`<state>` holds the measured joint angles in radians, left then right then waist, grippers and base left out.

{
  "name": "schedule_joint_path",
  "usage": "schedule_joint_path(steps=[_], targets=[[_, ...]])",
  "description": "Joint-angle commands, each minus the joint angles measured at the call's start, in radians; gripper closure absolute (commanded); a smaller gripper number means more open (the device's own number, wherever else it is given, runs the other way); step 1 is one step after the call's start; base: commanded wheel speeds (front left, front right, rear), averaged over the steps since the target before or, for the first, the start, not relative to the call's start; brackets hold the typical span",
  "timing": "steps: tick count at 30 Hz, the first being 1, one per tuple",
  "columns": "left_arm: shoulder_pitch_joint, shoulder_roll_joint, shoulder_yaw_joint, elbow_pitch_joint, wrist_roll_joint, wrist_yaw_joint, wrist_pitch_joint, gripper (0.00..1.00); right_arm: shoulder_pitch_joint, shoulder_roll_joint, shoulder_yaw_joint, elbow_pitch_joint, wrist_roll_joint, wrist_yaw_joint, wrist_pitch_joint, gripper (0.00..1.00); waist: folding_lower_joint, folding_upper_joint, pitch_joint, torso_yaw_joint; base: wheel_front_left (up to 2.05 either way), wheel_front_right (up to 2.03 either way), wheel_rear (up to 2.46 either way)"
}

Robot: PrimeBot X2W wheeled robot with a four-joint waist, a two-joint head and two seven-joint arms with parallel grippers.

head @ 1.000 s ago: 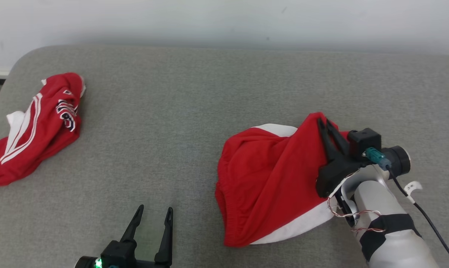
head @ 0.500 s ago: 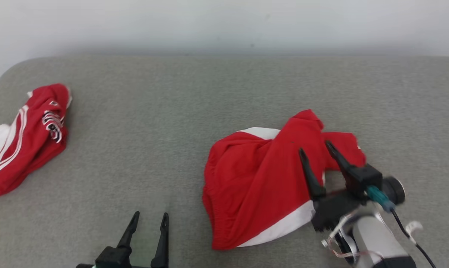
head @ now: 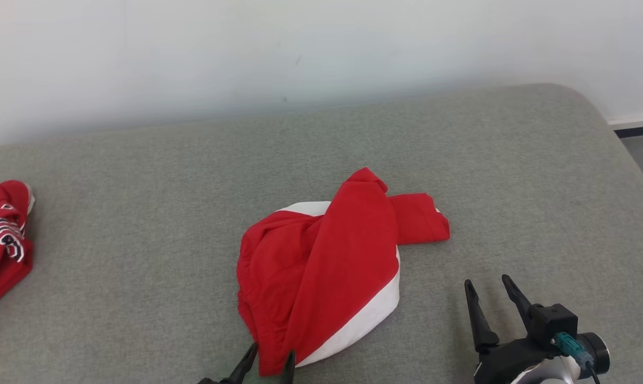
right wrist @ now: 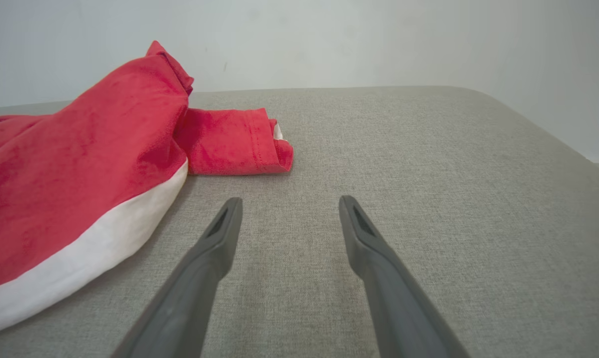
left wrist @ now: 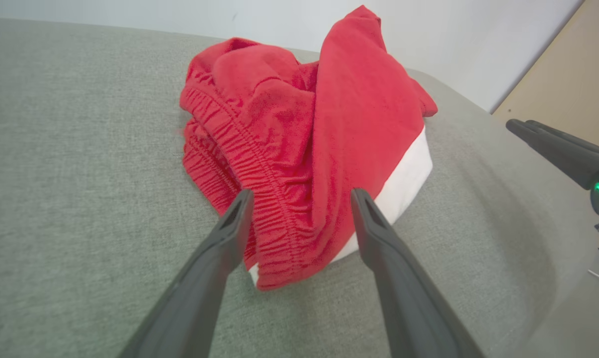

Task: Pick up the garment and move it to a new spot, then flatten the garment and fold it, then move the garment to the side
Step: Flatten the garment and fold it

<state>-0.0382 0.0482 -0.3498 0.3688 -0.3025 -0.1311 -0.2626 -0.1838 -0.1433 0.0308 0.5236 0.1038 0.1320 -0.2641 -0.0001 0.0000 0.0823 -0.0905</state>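
Inspecting red garment on grey surface; both hands empty.
We find the garment heaped mid-surface, waistband end towards the near edge. Left hand stands wide open astride that end, gripping nothing. Right hand, wide open too, sits clear of the garment towards the near right corner. A second red garment lies at the left edge.

A grey cushioned surface bears a crumpled red-and-white garment and, far left, a red jersey.
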Motion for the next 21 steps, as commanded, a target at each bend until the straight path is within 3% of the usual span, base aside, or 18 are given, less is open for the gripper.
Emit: schedule_joint_path(steps=[1, 11, 12, 13, 17, 21], targets=[[0.008, 0.005, 0.001, 0.024, -0.014, 0.002, -0.003, 0.0, 0.006, 0.01, -0.001, -0.005, -0.009, -0.003, 0.0, 0.0, 0.0001, 0.0, -0.01, -0.027, 0.0, 0.0, 0.0], [-0.034, 0.003, 0.004, 0.097, -0.011, 0.001, -0.003, 0.01, -0.01, 0.02, 0.008, -0.008, -0.011, -0.003, 0.0, 0.0, 0.0001, 0.0, -0.004, -0.053, 0.0, 0.0, 0.0], [-0.036, 0.003, 0.002, 0.093, -0.016, 0.001, -0.003, 0.63, -0.008, 0.02, 0.009, -0.006, -0.009, -0.003, 0.0, 0.0, 0.0001, 0.0, -0.004, -0.054, 0.0, 0.0, 0.0], [-0.037, 0.003, 0.0, 0.089, -0.019, 0.001, -0.003, 0.97, -0.005, 0.02, 0.009, -0.003, -0.006, -0.003, 0.0, 0.0, 0.0001, 0.0, -0.005, -0.054, 0.0, 0.0, 0.0], [-0.039, 0.004, 0.012, 0.08, -0.02, 0.001, -0.003, 1.0, 0.001, 0.019, 0.01, 0.003, 0.0, -0.003, 0.0, 0.0, 0.0001, 0.0, -0.006, -0.054, 0.0, 0.0, 0.0], [-0.046, 0.006, 0.105, -0.057, 0.022, 0.001, -0.003, 1.0, 0.0, 0.022, 0.003, 0.005, 0.009, -0.003, 0.0, 0.0, 0.0001, 0.0, 0.0, -0.052, 0.0, 0.0, 0.0]])
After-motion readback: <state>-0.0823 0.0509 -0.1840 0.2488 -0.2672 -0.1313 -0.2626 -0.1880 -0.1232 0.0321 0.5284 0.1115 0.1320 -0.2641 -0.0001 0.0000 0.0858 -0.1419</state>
